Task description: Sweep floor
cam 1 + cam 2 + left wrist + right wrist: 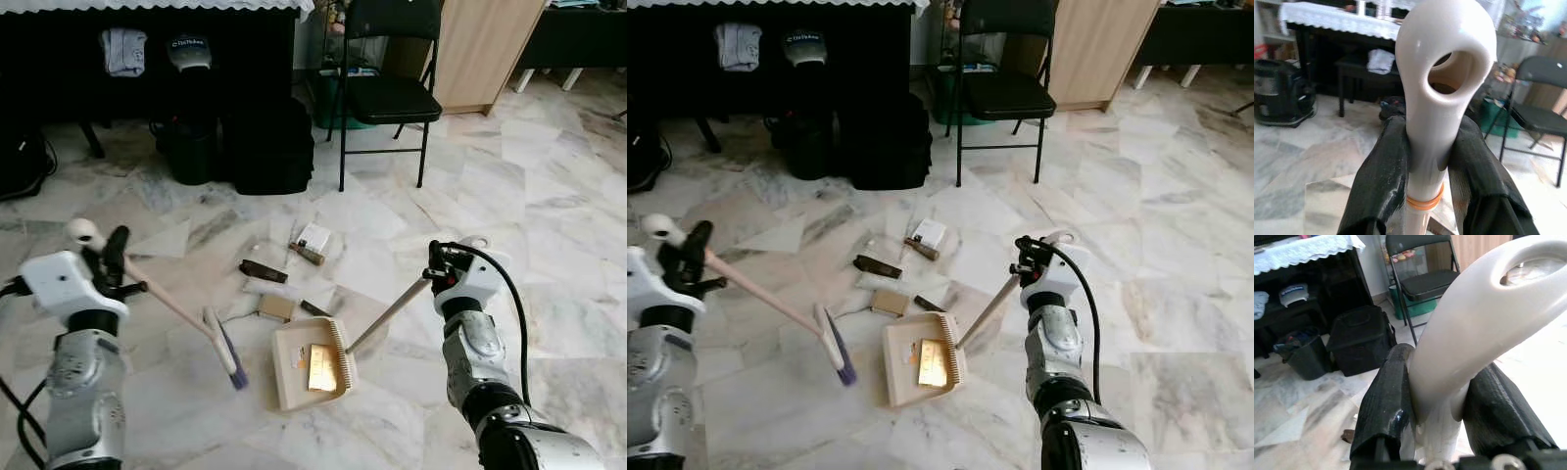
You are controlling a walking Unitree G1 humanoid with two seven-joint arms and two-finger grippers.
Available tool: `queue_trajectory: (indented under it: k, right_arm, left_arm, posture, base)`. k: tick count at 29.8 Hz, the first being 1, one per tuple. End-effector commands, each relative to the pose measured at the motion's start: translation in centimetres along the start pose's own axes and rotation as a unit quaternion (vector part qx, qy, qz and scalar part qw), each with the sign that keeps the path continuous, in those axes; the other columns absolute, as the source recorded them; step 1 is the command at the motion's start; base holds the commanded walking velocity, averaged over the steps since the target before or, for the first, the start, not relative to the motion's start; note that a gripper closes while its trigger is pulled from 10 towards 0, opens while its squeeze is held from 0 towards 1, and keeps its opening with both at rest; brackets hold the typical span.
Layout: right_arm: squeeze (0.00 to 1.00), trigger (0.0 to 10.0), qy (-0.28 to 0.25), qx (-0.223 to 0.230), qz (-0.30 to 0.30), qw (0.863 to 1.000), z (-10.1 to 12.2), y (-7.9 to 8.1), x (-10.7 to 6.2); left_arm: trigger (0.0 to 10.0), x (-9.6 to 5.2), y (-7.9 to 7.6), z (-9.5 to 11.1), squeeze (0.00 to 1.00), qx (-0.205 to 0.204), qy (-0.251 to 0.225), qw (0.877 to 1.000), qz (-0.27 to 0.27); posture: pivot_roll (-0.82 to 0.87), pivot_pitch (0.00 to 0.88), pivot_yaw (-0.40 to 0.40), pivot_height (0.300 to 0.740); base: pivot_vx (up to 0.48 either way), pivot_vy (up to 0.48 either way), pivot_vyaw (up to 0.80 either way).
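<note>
The left gripper [1425,161] is clamping its two black fingers [1378,186] tight around the neck of a cream plastic broom handle [167,302], just below the looped hanging end. From there the handle is slanting down and toward the middle of the scene, ending in a flat broom head with purple bristles [225,348] that is touching the grey-veined marble floor [509,186].

The right gripper [1437,401] is likewise pinching its fingers [1383,406] shut around the curved cream handle of a beige plastic dustpan [312,364]. That handle is running down and leftward to the pan, which is lying flat on the floor between the two arms with a shiny golden wrapper [322,367] already inside it.

The broom head is sitting just beside the pan's left edge, its long axis lying roughly parallel to that edge. The remaining litter is scattered beyond the pan, away from the robot: a tan cardboard piece [275,307], a dark brown bar-shaped scrap [264,271], and a small white carton [313,239]. So the left arm's broom probably needs to reach past the debris and pull back toward the pan's mouth.

A black folding chair [387,93] and a black bag [269,147] are standing well behind.
</note>
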State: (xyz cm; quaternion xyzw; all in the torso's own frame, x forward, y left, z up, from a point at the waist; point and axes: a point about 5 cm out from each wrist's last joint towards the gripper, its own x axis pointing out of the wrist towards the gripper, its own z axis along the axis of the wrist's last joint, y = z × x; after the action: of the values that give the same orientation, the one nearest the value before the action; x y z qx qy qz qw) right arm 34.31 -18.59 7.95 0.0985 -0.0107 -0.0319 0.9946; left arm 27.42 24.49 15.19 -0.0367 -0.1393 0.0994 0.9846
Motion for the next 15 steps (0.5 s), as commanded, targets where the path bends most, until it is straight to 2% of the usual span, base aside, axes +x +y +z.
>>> queue_trajectory:
  k: [1, 3, 6, 9, 15]
  right_arm:
    - [0.00, 10.0, -0.056, 0.011, 0.001, 0.998, 1.8, 0.5, 0.5]
    - [0.00, 10.0, -0.080, 0.008, 0.009, 0.997, 2.2, 1.0, 0.4]
    - [0.00, 10.0, -0.097, 0.002, 0.011, 0.995, 2.5, 1.0, 0.2]
    - [0.00, 10.0, -0.128, -0.050, 0.033, 0.990, 3.0, 1.4, -0.3]
    - [0.00, 10.0, -0.161, -0.081, 0.032, 0.983, 4.0, 1.3, -0.6]
  left_arm:
    - [10.0, -0.2, -1.3, -0.4, 0.00, 0.003, -0.007, 1.000, -0.023]
    - [10.0, -0.3, -2.4, -1.0, 0.00, 0.002, -0.004, 0.999, -0.035]
    - [10.0, -0.3, -3.1, -1.3, 0.00, -0.003, -0.005, 0.999, -0.039]
    - [10.0, -0.4, -4.4, -1.7, 0.00, -0.003, -0.005, 0.998, -0.055]
    - [10.0, -0.9, -4.6, -2.0, 0.00, -0.002, -0.004, 0.998, -0.056]
  posture:
    - [0.00, 0.051, -0.056, 0.740]
    - [-0.01, 0.031, -0.050, 0.740]
    - [-0.02, 0.015, -0.044, 0.740]
    - [-0.03, 0.000, -0.032, 0.740]
    - [-0.03, 0.000, -0.027, 0.740]
  base:
    - [0.000, 0.000, 0.00]
    - [0.000, 0.000, 0.00]
    - [0.000, 0.000, 0.00]
    - [0.000, 0.000, 0.00]
    - [0.000, 0.000, 0.00]
